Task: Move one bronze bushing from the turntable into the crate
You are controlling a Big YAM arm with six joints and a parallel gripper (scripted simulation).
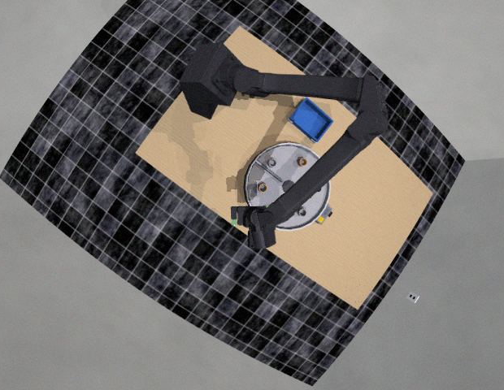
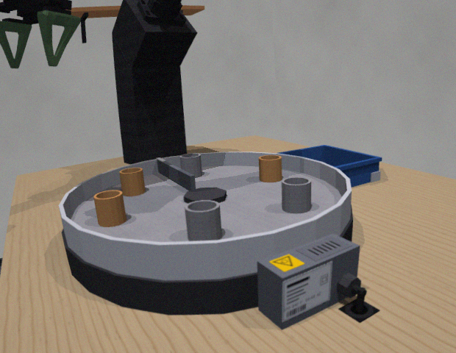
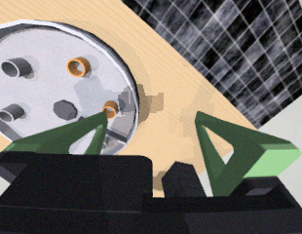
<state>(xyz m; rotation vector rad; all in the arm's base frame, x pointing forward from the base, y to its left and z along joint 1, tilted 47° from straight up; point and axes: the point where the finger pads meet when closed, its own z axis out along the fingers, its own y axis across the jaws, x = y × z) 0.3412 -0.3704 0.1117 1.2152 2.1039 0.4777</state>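
The turntable (image 1: 285, 158) (image 2: 159, 262) (image 3: 44, 89) carries three bronze and three grey bushings, all upright. One bronze bushing (image 2: 110, 209) (image 3: 70, 67) stands at the front left in the exterior view; the arm hides it in the top view. A second bronze bushing (image 1: 258, 188) (image 2: 132, 182) (image 3: 110, 102) stands beside the divider. A third bronze bushing (image 2: 270, 169) stands on the crate side. The blue crate (image 1: 312, 119) (image 2: 357, 173) looks empty in the top view. My gripper (image 1: 249, 214) (image 2: 34, 66) (image 3: 151, 116) is open and empty, high above the turntable's outer edge.
Grey bushings (image 2: 190, 165) (image 2: 296, 195) (image 2: 203, 222) share the turntable with an upright divider (image 2: 176, 175) and a dark hub (image 2: 204, 195). A raised rim surrounds them. A grey box with a yellow label (image 1: 320, 218) (image 2: 286, 262) sits against the turntable's outside.
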